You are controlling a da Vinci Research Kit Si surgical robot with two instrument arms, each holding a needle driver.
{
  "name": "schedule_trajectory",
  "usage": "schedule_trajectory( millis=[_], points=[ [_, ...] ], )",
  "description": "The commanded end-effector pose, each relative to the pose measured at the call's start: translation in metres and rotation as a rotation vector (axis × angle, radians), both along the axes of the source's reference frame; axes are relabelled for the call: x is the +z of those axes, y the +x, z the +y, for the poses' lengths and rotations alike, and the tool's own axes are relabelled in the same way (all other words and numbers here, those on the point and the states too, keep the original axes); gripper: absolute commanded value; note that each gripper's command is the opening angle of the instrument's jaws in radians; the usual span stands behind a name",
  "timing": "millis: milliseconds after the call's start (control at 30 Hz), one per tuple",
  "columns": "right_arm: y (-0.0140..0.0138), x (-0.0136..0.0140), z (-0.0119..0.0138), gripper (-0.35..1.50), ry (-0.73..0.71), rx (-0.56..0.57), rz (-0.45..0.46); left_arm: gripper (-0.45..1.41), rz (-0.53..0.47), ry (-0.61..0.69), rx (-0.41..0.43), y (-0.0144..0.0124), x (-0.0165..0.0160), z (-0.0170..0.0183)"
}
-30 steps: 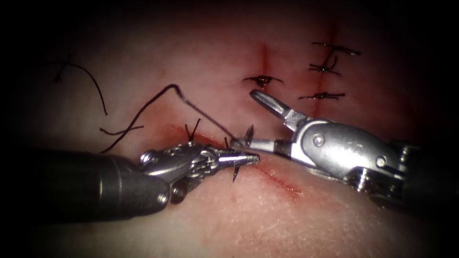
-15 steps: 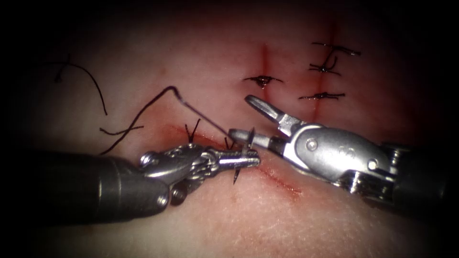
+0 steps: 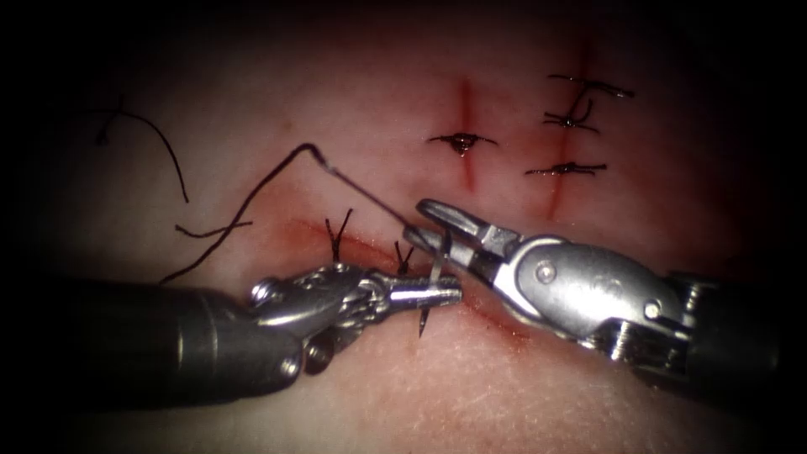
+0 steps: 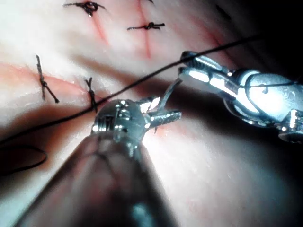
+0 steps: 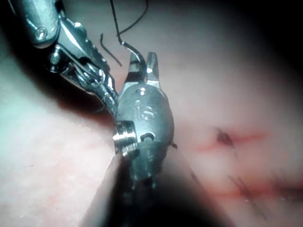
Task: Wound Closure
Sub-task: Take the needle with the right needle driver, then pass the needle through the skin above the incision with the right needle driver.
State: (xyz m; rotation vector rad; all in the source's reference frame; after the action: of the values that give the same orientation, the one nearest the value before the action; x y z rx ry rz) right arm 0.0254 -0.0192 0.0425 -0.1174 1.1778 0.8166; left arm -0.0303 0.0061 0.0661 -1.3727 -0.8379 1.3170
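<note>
Steel needle (image 3: 433, 277): clamped mid-curve in left tool (image 3: 437, 292), point at 6 o'clock, above the tissue (image 3: 504, 387).
Right tool (image 3: 427, 220): jaws apart around needle's upper end.
Thread (image 3: 252, 197): trails toward 10 o'clock.

Endoscope view dark at edges, glare on right claw (image 4: 208, 78), blurred shaft

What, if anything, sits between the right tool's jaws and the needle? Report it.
Nothing visible does. The right tool has its jaws open around the needle's upper part, near the thread. The left tool grips the needle mid-curve above the tissue.
</note>
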Motion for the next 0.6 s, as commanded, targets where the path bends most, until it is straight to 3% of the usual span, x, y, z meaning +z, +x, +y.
schedule_trajectory(
  millis=[33,133,233,300,333,467,533,567,600],
  points=[
    [0.0004,0.0007,0.0007,-0.35,0.000,0.003,-0.008,0.83,0.007,-0.003,-0.005,-0.0007,0.0006,-0.0006],
    [-0.0001,0.0009,0.0007,-0.35,0.001,0.004,-0.012,0.95,0.024,-0.006,-0.017,-0.0008,0.0008,-0.0010],
    [-0.0015,0.0012,0.0008,-0.35,0.004,0.014,-0.030,1.15,0.124,-0.084,-0.055,-0.0009,0.0013,-0.0017],
    [-0.0022,0.0015,0.0007,-0.35,0.005,0.019,-0.040,1.18,0.193,-0.205,-0.054,-0.0007,0.0017,-0.0016],
    [-0.0029,0.0018,0.0006,-0.35,0.004,0.023,-0.048,1.18,0.236,-0.241,-0.102,-0.0003,0.0022,-0.0016],
    [-0.0038,0.0024,0.0006,-0.35,0.005,0.033,-0.065,1.13,0.255,-0.341,-0.135,0.0006,0.0026,-0.0018],
    [-0.0041,0.0031,0.0008,-0.35,-0.037,0.051,-0.103,0.44,0.269,-0.567,-0.104,0.0012,0.0029,-0.0022],
    [-0.0041,0.0034,0.0008,-0.35,-0.055,0.064,-0.111,0.32,0.242,-0.611,-0.087,0.0013,0.0030,-0.0024],
    [-0.0041,0.0034,0.0008,-0.35,-0.055,0.064,-0.111,0.32,0.242,-0.611,-0.087,0.0013,0.0030,-0.0024]
  ],
)
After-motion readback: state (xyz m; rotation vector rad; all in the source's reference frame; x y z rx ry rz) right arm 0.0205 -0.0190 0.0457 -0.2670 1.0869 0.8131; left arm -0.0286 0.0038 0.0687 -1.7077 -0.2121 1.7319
